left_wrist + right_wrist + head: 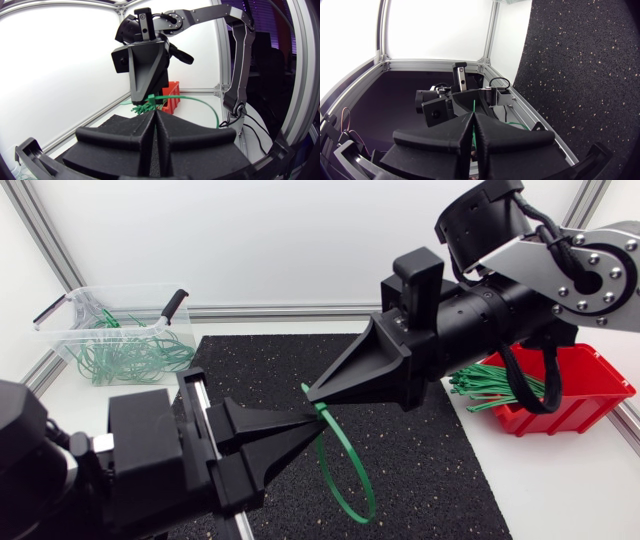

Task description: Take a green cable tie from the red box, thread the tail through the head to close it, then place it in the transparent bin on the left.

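Tie is clamped in both left jaws and right jaws, tips nearly touching, its green loop hanging below them over the mat.

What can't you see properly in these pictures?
- Head view: whether the green cable tie has its tail through its head. The tips of the left hand and right hand cover that spot.
- Head view: how many ties are in the red box. The right arm hides much of it.
- Head view: the ties in the transparent bin are too tangled and small to count.
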`<state>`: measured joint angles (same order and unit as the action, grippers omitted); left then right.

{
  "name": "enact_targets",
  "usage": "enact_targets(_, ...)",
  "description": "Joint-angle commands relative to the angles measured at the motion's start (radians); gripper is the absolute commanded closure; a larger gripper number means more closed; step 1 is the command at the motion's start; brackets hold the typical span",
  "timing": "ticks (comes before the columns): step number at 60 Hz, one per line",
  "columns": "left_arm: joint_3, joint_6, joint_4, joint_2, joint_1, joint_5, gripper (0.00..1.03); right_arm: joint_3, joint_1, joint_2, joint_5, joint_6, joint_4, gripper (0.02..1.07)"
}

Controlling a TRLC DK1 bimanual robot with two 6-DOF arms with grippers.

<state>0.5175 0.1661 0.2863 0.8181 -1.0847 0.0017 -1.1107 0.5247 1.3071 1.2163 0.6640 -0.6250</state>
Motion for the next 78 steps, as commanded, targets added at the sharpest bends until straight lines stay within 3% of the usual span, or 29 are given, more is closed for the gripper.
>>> enact_targets(1,0.024,0.023,-0.007,-0.005,-0.06,-0.02,0.99,-0.015,0.001,0.018,-0.015,-0.007,0.007,1.01)
enact_targets(6,0.042,0.023,-0.015,-0.004,-0.107,-0.052,0.99,-0.034,-0.003,0.064,-0.038,-0.003,0.016,1.01)
enact_targets(17,0.061,0.019,-0.032,0.0,-0.123,-0.06,0.99,-0.021,-0.003,0.11,-0.046,-0.003,0.033,1.01)
enact_targets(25,0.053,0.015,-0.05,-0.004,-0.107,-0.068,0.99,-0.005,0.008,0.043,-0.038,-0.003,0.011,1.01)
enact_targets(30,0.053,-0.002,-0.064,-0.013,-0.06,-0.068,0.99,0.011,-0.002,-0.02,-0.041,-0.007,-0.002,0.99)
enact_targets(36,0.055,-0.053,-0.108,-0.013,0.068,-0.054,0.99,0.022,-0.063,-0.048,-0.058,-0.037,-0.005,0.64)
enact_targets(38,0.052,-0.06,-0.121,-0.011,0.118,-0.034,0.99,0.029,-0.086,-0.045,-0.078,-0.069,-0.007,0.57)
enact_targets(51,0.056,-0.083,-0.17,0.015,0.421,-0.006,0.99,0.157,-0.089,-0.005,-0.403,-0.264,0.079,0.08)
enact_targets(63,0.165,-0.08,-0.17,0.125,0.747,0.023,0.99,0.212,-0.114,0.011,-0.561,-0.311,0.215,0.07)
enact_targets(78,0.409,-0.102,-0.15,0.365,1.046,0.017,0.99,0.258,-0.114,-0.06,-0.712,-0.348,0.285,0.07)
